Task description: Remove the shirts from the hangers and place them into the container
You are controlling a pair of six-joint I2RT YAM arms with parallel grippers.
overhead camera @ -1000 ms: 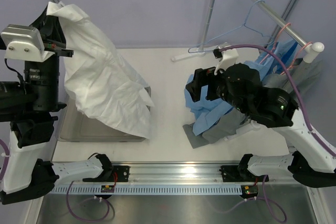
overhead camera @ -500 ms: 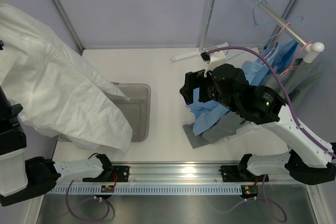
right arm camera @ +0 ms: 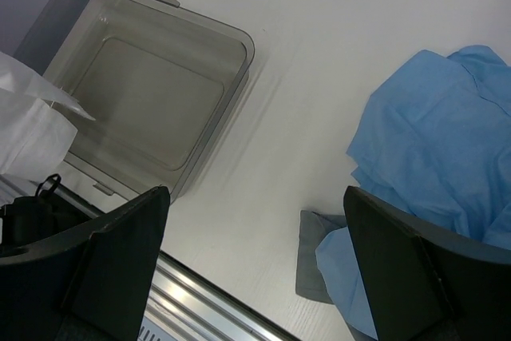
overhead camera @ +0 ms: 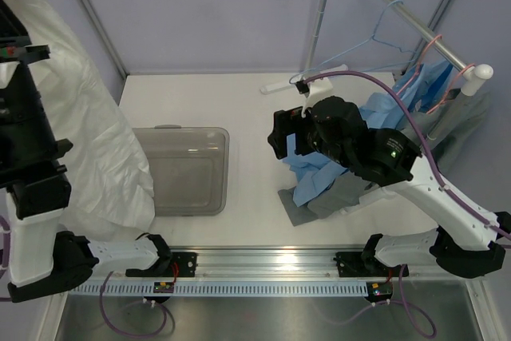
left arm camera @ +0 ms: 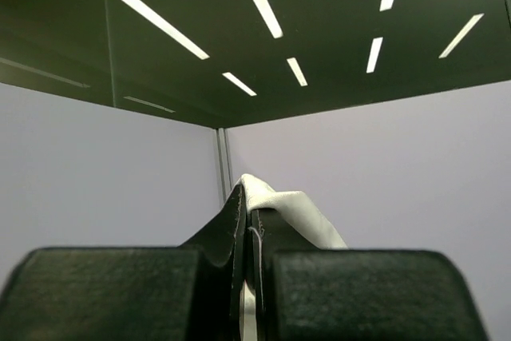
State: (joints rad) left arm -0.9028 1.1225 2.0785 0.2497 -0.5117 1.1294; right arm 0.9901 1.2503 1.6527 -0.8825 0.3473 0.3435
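– Fingers (left arm camera: 227, 225) on the left gripper (left arm camera: 246, 197)?
– Pressed together, pinching a fold of the white shirt (left arm camera: 297, 209). That arm is up high past the desk's left edge. The shirt hangs from it in one long drape, lower part down beside the container's left side.
– Container?
– The container (overhead camera: 184, 130) is flat on the desk (overhead camera: 239, 101), left half, toward the near edge.
– Right gripper?
– The right gripper (right arm camera: 255, 193) has its jaws spread wide with nothing between them. It hovers over mid-desk, between the container and the light blue shirt (overhead camera: 319, 169).
– Other shirts?
– The light blue shirt hangs below the pink hangers (overhead camera: 433, 44) on the rack pole (overhead camera: 399, 5) at the desk's right edge, lower part bunched on the desk. The grey shirt (overhead camera: 342, 194) is under it, one corner flat on the desk. Can't tell which hanger carries which. The light blue hanger (overhead camera: 382, 31) is on the pole farther back.
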